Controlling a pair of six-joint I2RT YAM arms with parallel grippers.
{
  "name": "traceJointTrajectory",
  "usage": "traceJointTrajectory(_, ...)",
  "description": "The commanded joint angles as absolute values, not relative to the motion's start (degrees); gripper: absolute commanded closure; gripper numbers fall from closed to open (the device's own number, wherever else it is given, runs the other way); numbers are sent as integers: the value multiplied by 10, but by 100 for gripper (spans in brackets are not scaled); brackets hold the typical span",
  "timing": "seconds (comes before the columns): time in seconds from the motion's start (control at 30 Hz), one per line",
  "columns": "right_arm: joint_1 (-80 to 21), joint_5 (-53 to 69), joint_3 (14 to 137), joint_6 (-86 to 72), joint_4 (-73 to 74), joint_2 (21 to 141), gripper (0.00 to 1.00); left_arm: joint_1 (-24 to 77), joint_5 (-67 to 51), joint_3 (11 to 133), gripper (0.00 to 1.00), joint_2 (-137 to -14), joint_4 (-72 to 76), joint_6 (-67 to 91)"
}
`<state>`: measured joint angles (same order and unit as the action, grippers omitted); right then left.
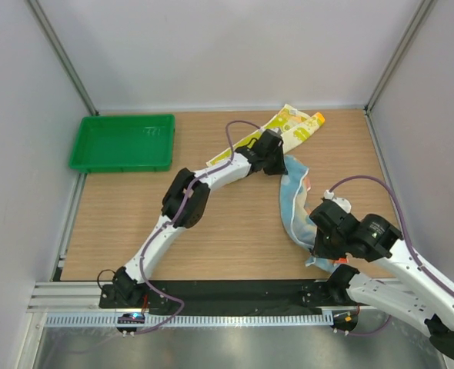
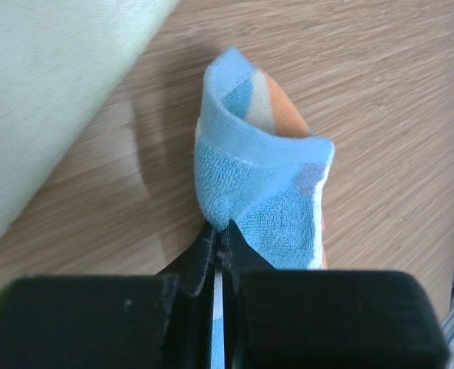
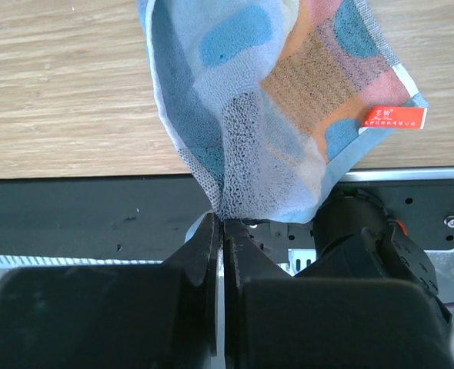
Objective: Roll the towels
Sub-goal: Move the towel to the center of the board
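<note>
The pale wooden desk [image 1: 235, 231] sat boxed in by plain grey walls, with a green tray [image 1: 111, 142] at its far left corner. The yellow-green towel [image 1: 292, 127] lay crumpled against the far edge, right of the middle, and your left arm reached across part of it. The blue towel [image 1: 295, 201] ran as a twisted strip from just near that towel down toward the near right edge.

Your left claw [image 2: 221, 231] was shut on the blue towel's far end, where the cloth had curled over itself into a loose fold. Your right claw [image 3: 221, 219] was shut on the near end, pinching only a thin gather of fabric, with the rest fanned out above it and a red label [image 3: 395, 117] at one corner.

Both grips looked shallow to me, so a firm pull could have tugged the cloth out of either claw. The strip was bunched rather than flat, and rolling it that way would likely have given you a lopsided roll. The near end hung just short of the black rail [image 3: 73, 207] at the desk's near edge, where it could have snagged. Swinging the left arm could also have dragged the yellow-green towel along.
</note>
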<state>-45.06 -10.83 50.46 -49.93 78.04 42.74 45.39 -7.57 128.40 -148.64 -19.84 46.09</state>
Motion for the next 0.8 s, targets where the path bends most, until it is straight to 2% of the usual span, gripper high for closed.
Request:
traceJointTrajectory(0.0,-454,-144,520,-511,797,410,99,426,-61,1214,100,-1365,-182,455)
traceJointTrajectory(0.17,-454,-153,527,-504,774,416,99,418,-5,1084,100,-1209,-213,429)
traceJointTrajectory(0.3,-454,-145,513,-497,752,430,99,411,67,915,100,-1073,-217,422)
traceJointTrajectory(0.33,-454,-141,502,-496,745,432,99,411,82,841,100,-1039,-219,420)
traceJointTrajectory(0.47,-454,-121,473,-492,706,433,99,408,143,697,100,-906,-250,419)
traceJointTrajectory(0.53,-454,-106,455,-488,682,438,99,407,162,653,96,-845,-268,425)
traceJointTrajectory(0.63,-454,-89,438,-477,658,453,99,407,159,572,79,-789,-298,446)
traceJointTrajectory(0.67,-454,-90,437,-474,656,466,99,407,160,539,66,-777,-308,453)
traceJointTrajectory(0.73,-454,-95,441,-464,653,480,99,408,166,509,50,-740,-331,458)
traceJointTrajectory(0.77,-454,-98,443,-461,654,492,99,408,177,500,36,-727,-344,457)
